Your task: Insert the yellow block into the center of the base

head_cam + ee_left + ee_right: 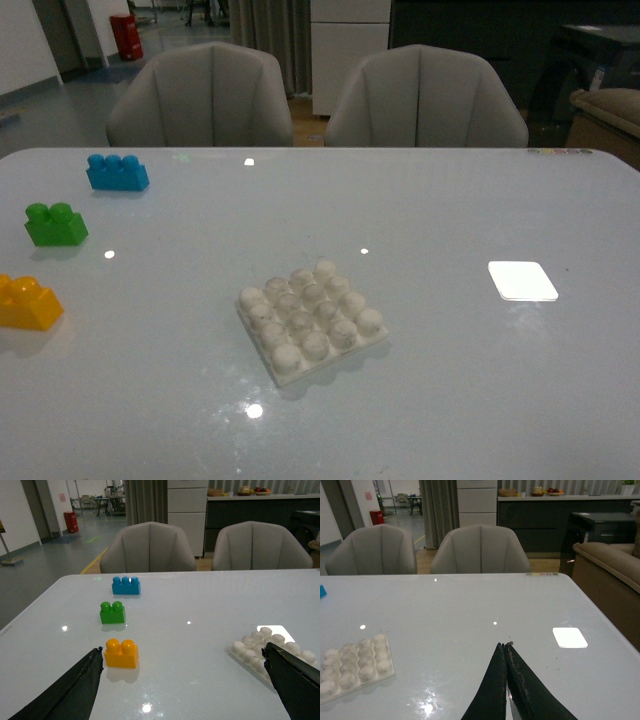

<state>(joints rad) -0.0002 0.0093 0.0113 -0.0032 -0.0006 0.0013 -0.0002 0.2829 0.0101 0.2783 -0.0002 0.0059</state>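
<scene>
So, nearest first: left gripper [182,652] has its fingers spread wide with nothing between them. The right gripper [504,647] has its fingers pressed together and holds nothing visible.

The yellow block [121,653] sits on the table [450,210] just ahead of the left gripper. It is close to one fingertip and off the midline of the opening, so the left arm looks by far the nearer. Its long axis, two studs side by side, runs across the left wrist view, roughly parallel to the line between the fingertips. Likely the wrist must turn, or the jaws must close end to end.

The base [312,320] lies mid-table, rotated a bit, all studs bare. It is well apart from the block, to the robot's right of it. Farther back on the left side come the green brick [55,225], then the blue brick [117,172], in a row with the yellow one. A bright white patch [522,281] lies on the right side.

Front view shows neither arm, and the block sits at its very edge, maybe clipped. Left wrist view shows the block whole plus part of the base. Right wrist view shows base and patch, no yellow block.
</scene>
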